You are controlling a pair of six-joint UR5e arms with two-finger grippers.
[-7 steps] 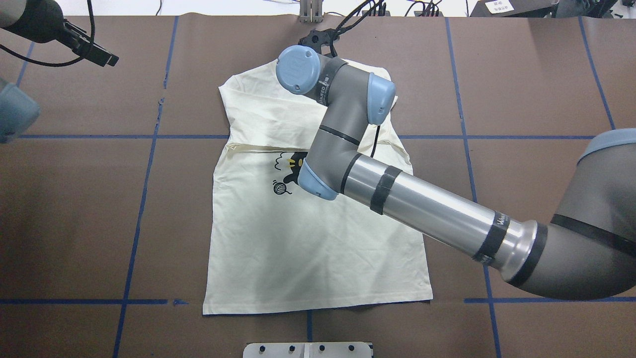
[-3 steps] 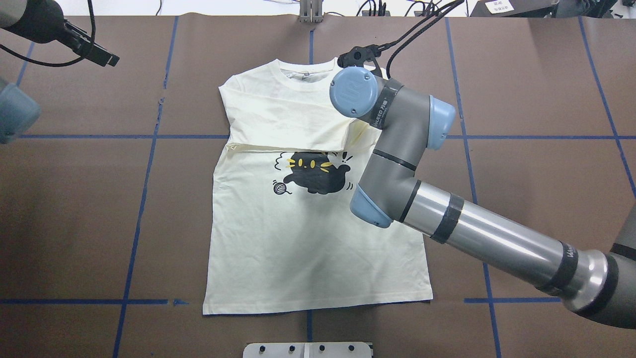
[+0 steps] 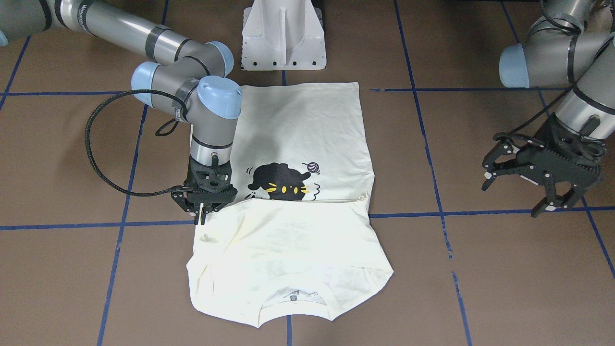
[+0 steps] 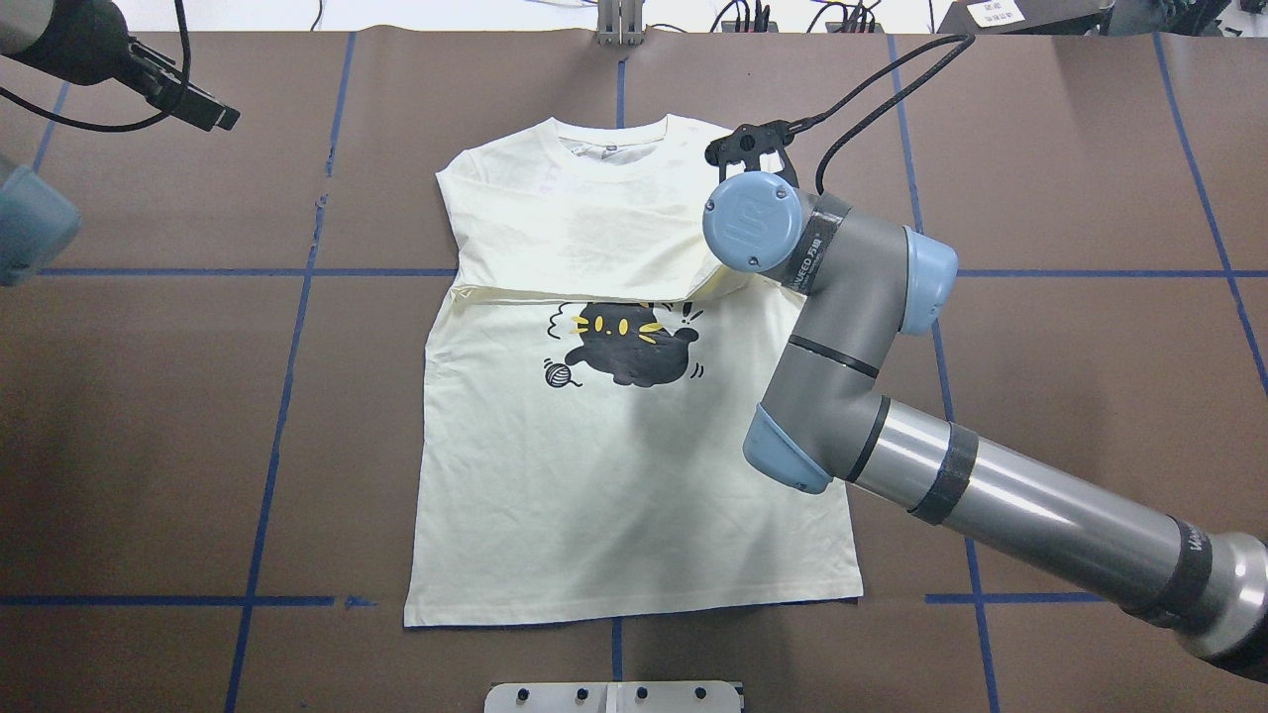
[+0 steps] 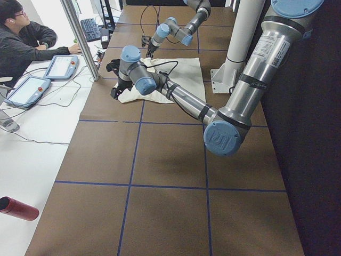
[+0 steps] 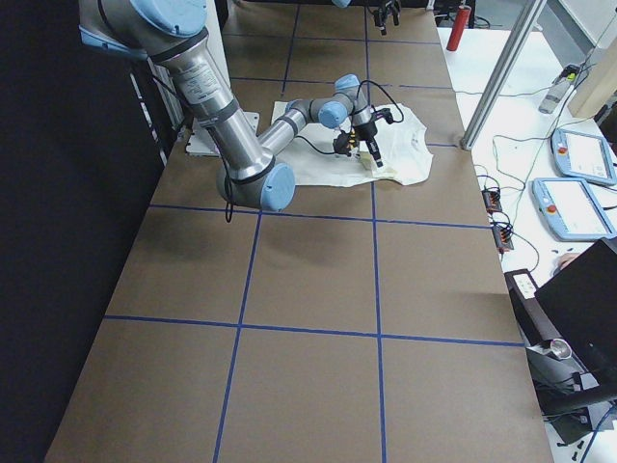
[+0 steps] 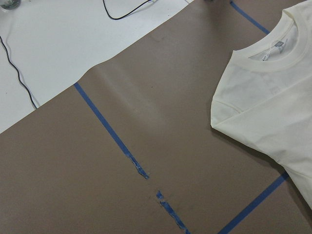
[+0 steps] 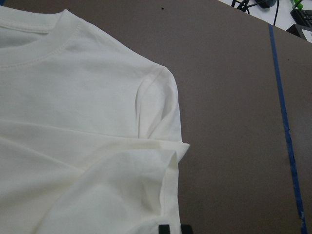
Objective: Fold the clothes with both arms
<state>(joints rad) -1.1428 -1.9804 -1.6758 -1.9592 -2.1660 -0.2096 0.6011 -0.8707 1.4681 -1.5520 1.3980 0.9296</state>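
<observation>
The T-shirt (image 4: 594, 495) lies flat right under the right gripper (image 3: 203, 216). Its sleeves look folded in, and its body already has a fold across it. This gripper's fingers sit close together by the sleeve edge, and I cannot tell if they pinch cloth. The left gripper (image 3: 519, 192) hangs spread and empty, far to the side over the brown table (image 4: 1090, 149) with blue lines (image 4: 287, 396).

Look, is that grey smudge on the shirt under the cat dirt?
No dirt. Overhead view: it is the right arm's soft shadow on the shirt, below the cat. Front-facing view: the same shadow lies on the shirt beside that arm. Overhead view, left edge: the left arm's blue cap is blurry.
</observation>
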